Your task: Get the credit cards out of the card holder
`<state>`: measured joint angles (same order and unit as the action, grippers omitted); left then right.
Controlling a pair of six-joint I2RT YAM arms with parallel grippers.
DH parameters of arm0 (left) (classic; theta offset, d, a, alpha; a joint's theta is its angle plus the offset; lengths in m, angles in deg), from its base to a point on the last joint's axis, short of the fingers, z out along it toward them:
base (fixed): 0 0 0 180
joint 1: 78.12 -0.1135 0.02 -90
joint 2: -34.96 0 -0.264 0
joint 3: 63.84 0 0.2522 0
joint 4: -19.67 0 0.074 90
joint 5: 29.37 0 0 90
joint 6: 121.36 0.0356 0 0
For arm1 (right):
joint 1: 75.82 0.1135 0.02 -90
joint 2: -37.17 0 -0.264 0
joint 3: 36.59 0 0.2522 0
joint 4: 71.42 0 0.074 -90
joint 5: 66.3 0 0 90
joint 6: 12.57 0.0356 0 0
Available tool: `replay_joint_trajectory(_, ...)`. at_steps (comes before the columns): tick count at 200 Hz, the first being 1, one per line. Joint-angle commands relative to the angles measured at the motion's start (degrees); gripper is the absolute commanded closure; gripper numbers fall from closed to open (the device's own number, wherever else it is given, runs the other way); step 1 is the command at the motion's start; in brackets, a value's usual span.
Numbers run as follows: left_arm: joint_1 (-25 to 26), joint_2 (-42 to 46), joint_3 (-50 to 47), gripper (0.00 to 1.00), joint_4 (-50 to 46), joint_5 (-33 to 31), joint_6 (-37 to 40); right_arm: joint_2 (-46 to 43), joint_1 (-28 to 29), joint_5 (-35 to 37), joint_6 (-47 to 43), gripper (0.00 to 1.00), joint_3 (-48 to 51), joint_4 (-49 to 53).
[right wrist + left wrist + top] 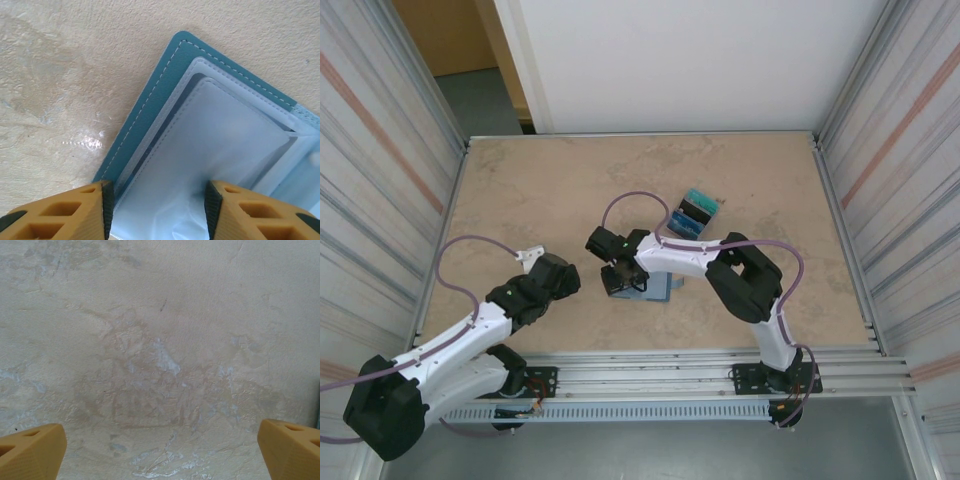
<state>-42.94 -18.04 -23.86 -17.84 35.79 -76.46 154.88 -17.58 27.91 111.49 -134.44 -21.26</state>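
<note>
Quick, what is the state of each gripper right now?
Left gripper: open, holding nothing, bare table below.
Right gripper: open, fingers apart over the open card holder, not clamped on it.

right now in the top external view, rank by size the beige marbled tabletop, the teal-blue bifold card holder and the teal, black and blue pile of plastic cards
1. beige marbled tabletop
2-3 unsure: the pile of cards shows more area, but the card holder is partly hidden under the right gripper.

Table (520, 190) lies bare at left; credit cards (698, 212) crowd the space beyond the card holder (662, 288).
</note>
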Motion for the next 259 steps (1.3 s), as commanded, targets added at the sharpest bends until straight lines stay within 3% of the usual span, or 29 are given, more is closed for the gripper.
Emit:
replay_joint_trajectory(1,-0.52,1.68,-0.18,0.01,0.02,-0.03,-0.86,-0.26,0.56,-4.01,-0.61,0.52,3.58,1.39)
replay_joint_trajectory(46,-0.55,5.54,-0.47,0.01,-0.55,-0.20,-0.31,-3.18,0.59,-6.54,-3.39,0.55,5.50,0.07)
replay_joint_trajectory(96,-0.55,8.11,-0.74,0.01,-0.53,-0.69,0.06,-4.52,0.65,-3.20,-4.14,0.52,5.48,1.99)
replay_joint_trajectory(153,-0.55,7.04,-0.03,0.01,-0.07,-0.49,0.81,-4.62,0.54,-1.63,-3.94,0.68,4.73,1.83)
replay_joint_trajectory(259,-0.55,6.17,1.53,0.01,0.81,0.97,3.34,-8.61,-1.55,2.71,-3.34,0.66,6.34,2.96)
